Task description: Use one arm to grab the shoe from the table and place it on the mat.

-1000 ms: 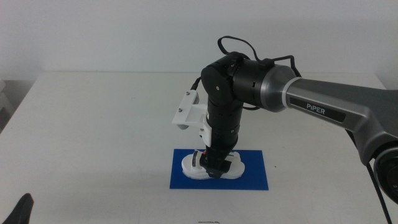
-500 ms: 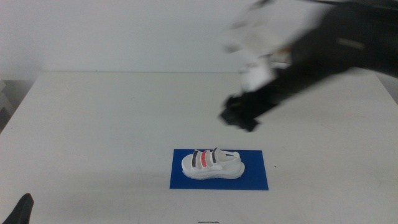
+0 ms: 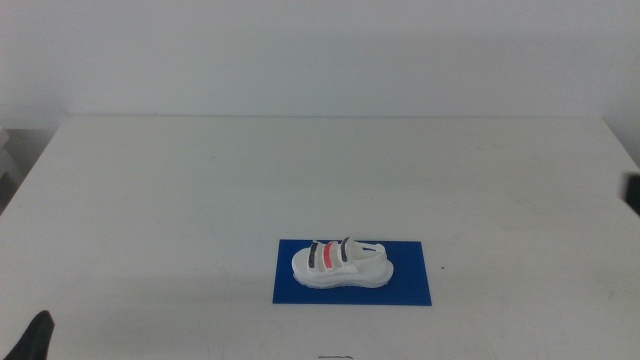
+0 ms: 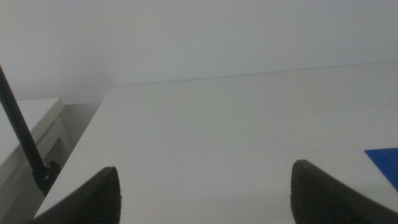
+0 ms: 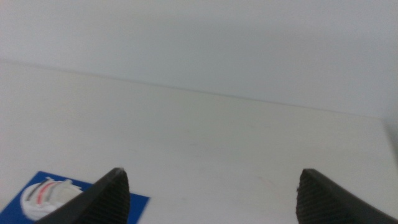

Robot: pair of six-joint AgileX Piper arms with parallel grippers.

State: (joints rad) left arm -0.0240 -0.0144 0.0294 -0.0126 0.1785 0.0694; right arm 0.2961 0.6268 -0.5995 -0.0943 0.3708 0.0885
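Note:
The small white shoe (image 3: 340,265) with dark and red straps lies on its sole on the dark blue mat (image 3: 410,285), near the front middle of the white table (image 3: 200,190). No gripper touches it. The right arm has left the middle view; only a dark bit shows at the right edge (image 3: 634,192). My right gripper (image 5: 208,193) is open and empty, off to the side, and its wrist view shows the shoe (image 5: 53,194) on the mat (image 5: 134,208). My left gripper (image 4: 202,190) is open and empty and waits at the front left corner (image 3: 35,340).
A corner of the mat (image 4: 385,163) shows in the left wrist view. A dark thin rod (image 4: 25,146) stands beyond the table's edge. A white wall rises behind the table.
The right gripper let go of the shoe on the mat, rose and swung away to the right, out of the middle view. The shoe stays on the mat. The left arm has not moved.

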